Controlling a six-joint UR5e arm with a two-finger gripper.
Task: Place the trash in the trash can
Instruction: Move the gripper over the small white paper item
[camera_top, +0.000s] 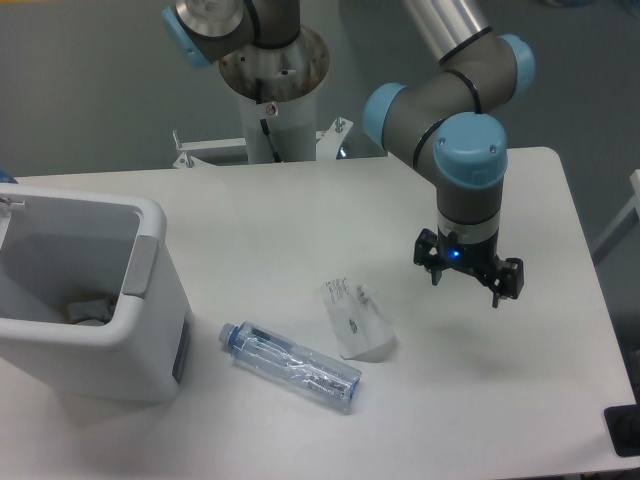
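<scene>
Hovering right of the paper (356, 320) and bottle (291, 365), the tool (468, 281) seems open, empty.

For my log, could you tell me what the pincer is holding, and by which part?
Nothing: the pincer hangs open above the table, apart from the crumpled paper and the bottle.

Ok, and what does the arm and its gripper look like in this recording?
The arm has grey rounded joint housings with light blue end caps and a silver tube link. The gripper is small and black, with two short fingers and a small blue light on its body.
</scene>
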